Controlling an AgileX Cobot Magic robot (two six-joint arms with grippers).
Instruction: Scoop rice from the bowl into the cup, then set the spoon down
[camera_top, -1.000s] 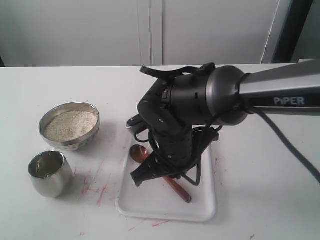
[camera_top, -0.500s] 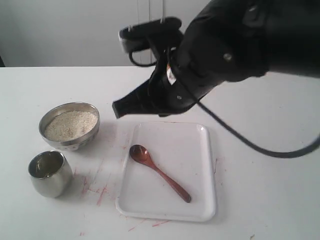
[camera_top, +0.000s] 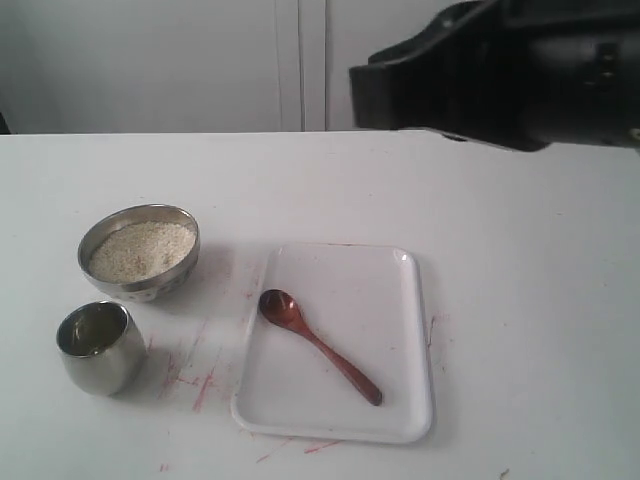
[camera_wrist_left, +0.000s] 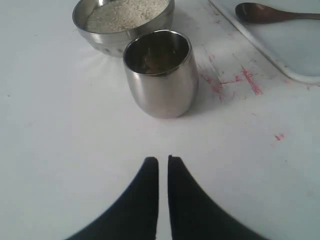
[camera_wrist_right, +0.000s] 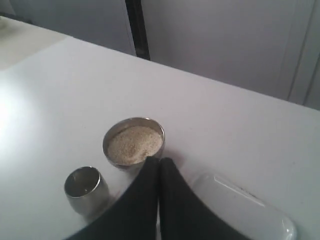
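Exterior view: the spoon (camera_top: 318, 344) lies flat on the white tray (camera_top: 400, 405), oval end toward 10 o'clock, handle toward 4; the bowl (camera_top: 139, 252) of rice (camera_top: 141, 249) sits at 9 o'clock of the tray, the cup (camera_top: 95, 346) at 7 o'clock of the bowl; the right arm (camera_top: 500, 70) hangs high at 1 o'clock. Left wrist view: the left pincer (camera_wrist_left: 163, 161) has its tips slightly apart, empty, low over the tabletop (camera_wrist_left: 60, 150) near the cup (contents unclear). Right wrist view: the right pincer (camera_wrist_right: 159, 161) is closed on nothing, high above the tray area; the spoon looks set down, so any parking move should stay slow and clear of the tray.
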